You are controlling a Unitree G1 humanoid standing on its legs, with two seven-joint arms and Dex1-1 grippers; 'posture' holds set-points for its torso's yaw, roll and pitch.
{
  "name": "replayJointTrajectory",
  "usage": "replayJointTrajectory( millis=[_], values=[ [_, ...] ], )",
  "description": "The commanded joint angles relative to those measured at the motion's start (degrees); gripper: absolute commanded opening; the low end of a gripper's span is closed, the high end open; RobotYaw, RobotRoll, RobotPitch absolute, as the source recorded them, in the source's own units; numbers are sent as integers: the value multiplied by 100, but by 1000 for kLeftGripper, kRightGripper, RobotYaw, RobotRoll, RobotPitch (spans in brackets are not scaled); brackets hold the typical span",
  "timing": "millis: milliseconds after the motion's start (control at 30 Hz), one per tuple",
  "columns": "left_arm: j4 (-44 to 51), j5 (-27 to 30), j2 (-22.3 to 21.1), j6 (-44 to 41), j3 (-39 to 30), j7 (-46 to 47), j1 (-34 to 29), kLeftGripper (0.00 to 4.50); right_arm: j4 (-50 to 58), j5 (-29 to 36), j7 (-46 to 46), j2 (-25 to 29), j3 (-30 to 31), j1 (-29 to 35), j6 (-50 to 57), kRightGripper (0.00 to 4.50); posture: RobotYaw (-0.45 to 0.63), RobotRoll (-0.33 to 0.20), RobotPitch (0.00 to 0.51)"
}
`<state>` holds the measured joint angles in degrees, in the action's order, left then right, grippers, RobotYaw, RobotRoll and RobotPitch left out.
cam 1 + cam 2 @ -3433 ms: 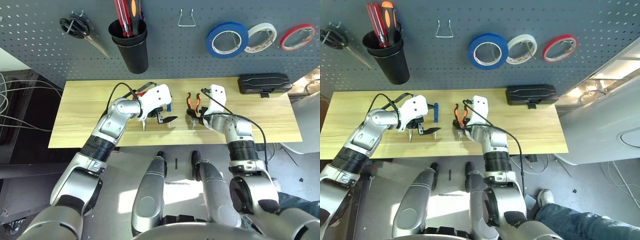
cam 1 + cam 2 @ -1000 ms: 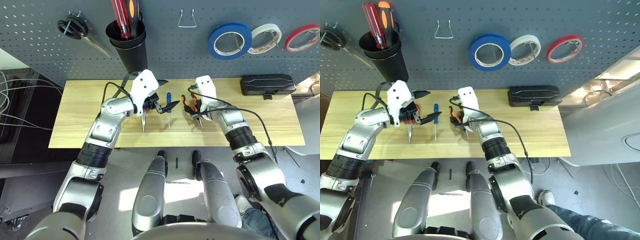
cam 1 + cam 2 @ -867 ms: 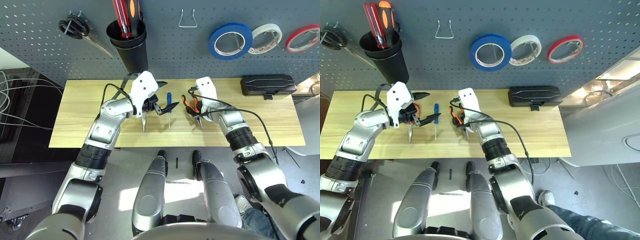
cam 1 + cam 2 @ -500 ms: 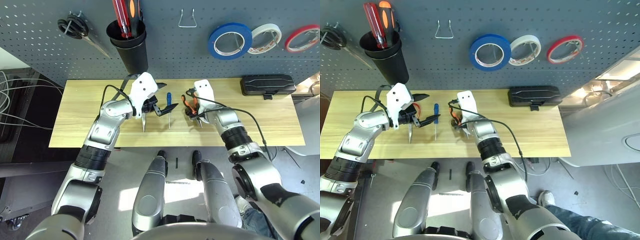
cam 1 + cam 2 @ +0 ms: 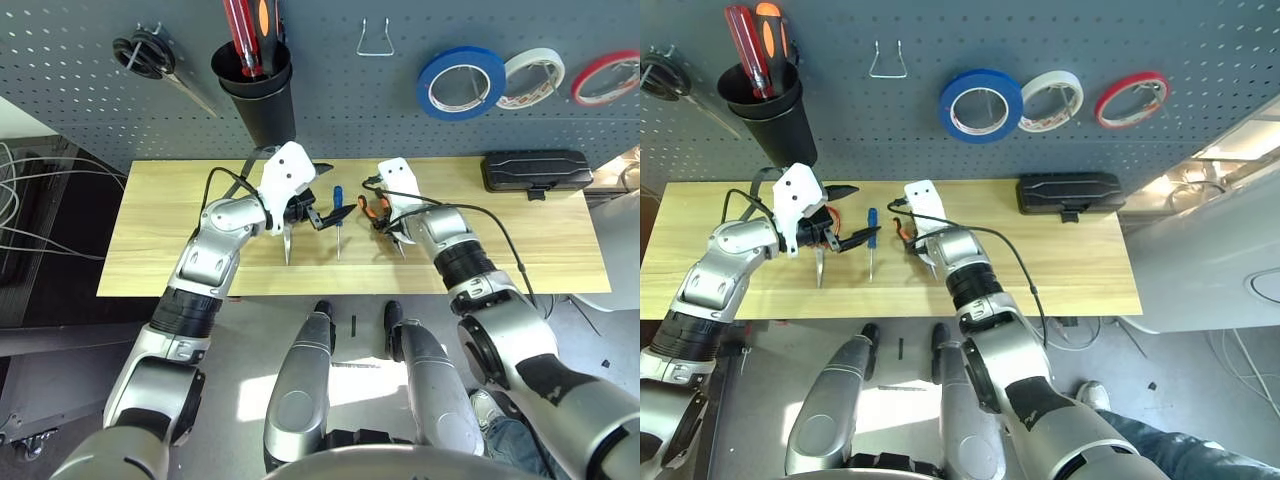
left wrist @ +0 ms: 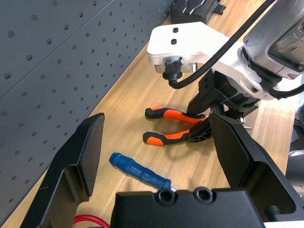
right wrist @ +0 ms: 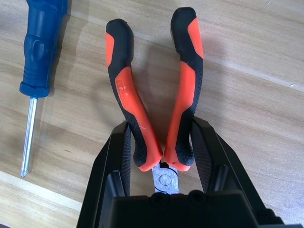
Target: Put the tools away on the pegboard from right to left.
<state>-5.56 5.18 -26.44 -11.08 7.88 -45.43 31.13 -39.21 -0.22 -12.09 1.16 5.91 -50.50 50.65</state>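
1. Since the blue tape roll [image 5: 456, 82] already hangs on the pegboard [image 5: 330, 110], the pliers [image 7: 154, 99] read as the item in hand; they lie flat on the worktop [image 5: 180, 200] about mid-width, handles toward the back edge.
2. Right gripper [image 7: 159, 156] is pitched down over the pliers near the pivot: both handles sit between its two fingers, each finger alongside the outer face of one handle. Jaws part-closed; firm pinch not confirmed.
3. Left gripper [image 6: 156, 137] hovers above the worktop, left of the pliers, jaws spread wide and empty, probably parked clear.
4. Screwdriver [image 5: 337, 204] lies between the two grippers; red-handled scissors [image 5: 285, 240] lie under the left gripper.
5. Farther back, an empty wire hook [image 5: 373, 38] sits left of the blue roll, the likely pliers slot.
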Motion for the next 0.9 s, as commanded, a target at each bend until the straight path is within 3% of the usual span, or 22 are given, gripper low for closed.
replayJointTrajectory(
  millis=[33, 233, 500, 667, 900],
  values=[
    [-34, -2, -1, 81, -34, 37, -93, 4500, 548, 77, -253, 143, 52, 334, 132, 2020, 168, 0, 411],
    [8, 136, 62, 293, -240, 139, -102, 4500, 2212, 180, -962, 722, 374, 804, 275, 2019, 165, 0, 408],
    [384, 572, 244, 439, -474, 180, -283, 4500, 4552, 911, -2053, 1731, 97, 1714, 180, 2019, 127, 0, 405],
    [509, 778, 307, 411, -503, 122, -290, 4500, 5147, 1297, -2398, 2125, -64, 1881, 113, 2018, 112, 0, 403],
    [525, 1199, 646, 656, -920, 416, 152, 4500, 5376, 1724, -2526, 2174, -509, 1465, -394, 2018, 88, 0, 396]
  ],
)
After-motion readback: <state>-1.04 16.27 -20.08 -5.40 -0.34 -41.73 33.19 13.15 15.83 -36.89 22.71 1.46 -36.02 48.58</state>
